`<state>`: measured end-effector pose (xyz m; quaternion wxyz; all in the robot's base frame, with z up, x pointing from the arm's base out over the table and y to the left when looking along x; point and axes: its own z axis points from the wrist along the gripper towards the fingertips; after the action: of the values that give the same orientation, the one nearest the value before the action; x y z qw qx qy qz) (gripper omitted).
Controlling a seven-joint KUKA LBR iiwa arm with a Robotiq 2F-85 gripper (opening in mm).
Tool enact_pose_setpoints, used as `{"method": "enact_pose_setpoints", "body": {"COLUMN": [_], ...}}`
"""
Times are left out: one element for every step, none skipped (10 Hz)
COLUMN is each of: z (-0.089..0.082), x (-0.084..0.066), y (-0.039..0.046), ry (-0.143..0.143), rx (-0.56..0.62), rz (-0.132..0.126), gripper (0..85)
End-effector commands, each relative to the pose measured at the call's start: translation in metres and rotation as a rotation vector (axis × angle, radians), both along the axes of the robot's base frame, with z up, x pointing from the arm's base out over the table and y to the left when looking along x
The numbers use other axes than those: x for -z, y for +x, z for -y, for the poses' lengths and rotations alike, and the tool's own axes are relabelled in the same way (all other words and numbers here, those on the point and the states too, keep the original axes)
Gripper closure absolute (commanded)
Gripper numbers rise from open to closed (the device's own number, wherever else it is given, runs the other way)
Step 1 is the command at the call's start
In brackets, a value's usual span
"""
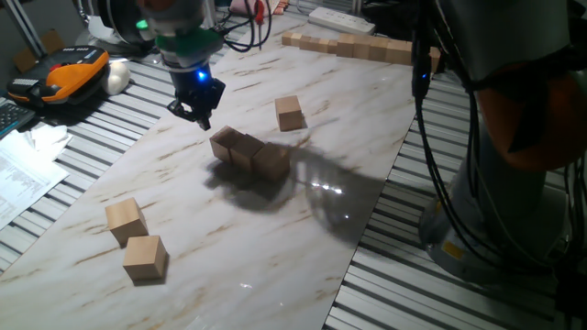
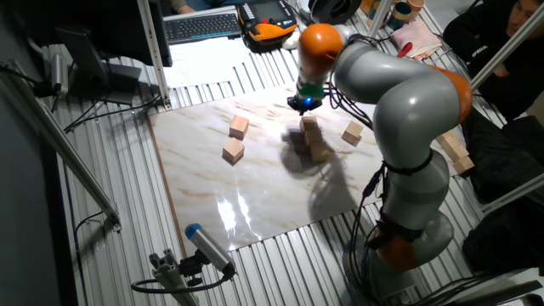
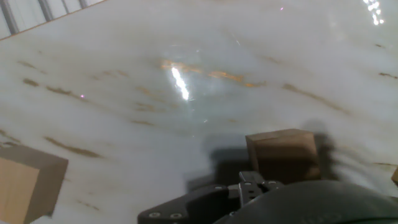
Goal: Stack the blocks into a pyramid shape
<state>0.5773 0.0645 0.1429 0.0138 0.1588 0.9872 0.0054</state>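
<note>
A ribbed metal bench (image 1: 83, 137) is carrying the marble-patterned board (image 1: 183, 211), where two loose blocks (image 1: 136, 240) are sitting at its left. The gripper (image 1: 196, 108) is hovering mid-board, its fingers shut, just beside a three-block row (image 1: 249, 152). Another block (image 1: 290, 114) is lying right, with a long joined cube row (image 1: 358, 46) beyond.

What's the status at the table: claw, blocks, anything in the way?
Claw above the board, nothing visibly held, fully shut. Three blocks in a touching row, nothing stacked on top. Three loose blocks: one behind, two in front. Nothing blocking.
</note>
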Motion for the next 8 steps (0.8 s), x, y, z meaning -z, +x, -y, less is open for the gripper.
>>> {"method": "enact_pose_setpoints", "body": {"z": [0.000, 0.000, 0.000, -0.002, -0.011, -0.024, -0.036, -0.050], "x": [0.000, 0.000, 0.000, 0.000, 0.000, -0.002, -0.006, -0.012], "y": [-0.0001, -0.0001, -0.0001, 0.0017, 0.0069, 0.0139, 0.0226, 0.0312], "ry": [0.005, 0.032, 0.040, 0.039, 0.037, 0.039, 0.060, 0.082], "rx": [-0.010, -0.038, -0.024, -0.010, 0.024, 0.054, 0.039, 0.034], "rz": [0.008, 0.008, 0.002, -0.008, -0.019, -0.018, -0.030, -0.050], "gripper": [85.0, 85.0, 85.0, 85.0, 68.0, 68.0, 68.0, 68.0]}}
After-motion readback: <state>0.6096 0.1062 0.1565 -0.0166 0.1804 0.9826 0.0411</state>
